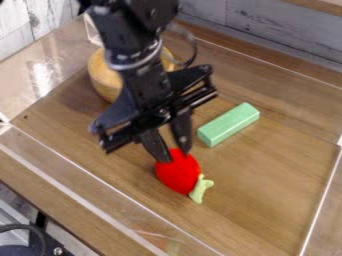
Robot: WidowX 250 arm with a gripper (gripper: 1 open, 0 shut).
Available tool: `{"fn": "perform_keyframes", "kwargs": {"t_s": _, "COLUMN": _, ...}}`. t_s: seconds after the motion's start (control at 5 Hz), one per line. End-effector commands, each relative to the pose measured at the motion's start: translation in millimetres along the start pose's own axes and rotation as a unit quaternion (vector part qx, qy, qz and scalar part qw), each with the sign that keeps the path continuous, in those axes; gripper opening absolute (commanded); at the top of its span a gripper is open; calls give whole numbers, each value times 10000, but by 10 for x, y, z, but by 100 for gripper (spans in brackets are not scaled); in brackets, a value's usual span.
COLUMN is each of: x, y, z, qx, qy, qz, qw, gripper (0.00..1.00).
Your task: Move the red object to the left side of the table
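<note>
The red object [178,174] is a small bright red toy with a pale green stem [203,188]. It lies on the brown wood-grain table [281,190], just right of the middle and towards the front. My gripper [163,151] points steeply down, its dark fingers apart as two prongs right at the toy's upper left edge. The toy's top edge shows between the fingers. Whether the tips touch the toy I cannot tell.
A light green rectangular block [229,125] lies to the right, behind the toy. A wooden bowl [107,78] stands at the back left, partly hidden by the arm. Low clear acrylic walls [80,200] edge the tabletop.
</note>
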State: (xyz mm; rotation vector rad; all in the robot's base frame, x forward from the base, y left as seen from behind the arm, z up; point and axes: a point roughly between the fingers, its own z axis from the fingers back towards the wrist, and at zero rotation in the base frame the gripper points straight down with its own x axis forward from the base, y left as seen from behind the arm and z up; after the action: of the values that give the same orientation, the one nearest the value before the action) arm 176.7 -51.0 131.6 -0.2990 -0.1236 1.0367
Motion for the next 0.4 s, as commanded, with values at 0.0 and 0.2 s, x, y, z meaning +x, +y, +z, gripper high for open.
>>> {"fn": "perform_keyframes", "kwargs": {"t_s": 0.0, "x": 35, "y": -33, "z": 166, "qx": -68, "qy": -96, "qz": 87, "qw": 9999, "gripper": 0}}
{"fn": "perform_keyframes", "kwargs": {"t_s": 0.2, "x": 109, "y": -60, "z": 278, "qx": -45, "qy": -69, "qz": 94, "qw": 9999, "gripper": 0}}
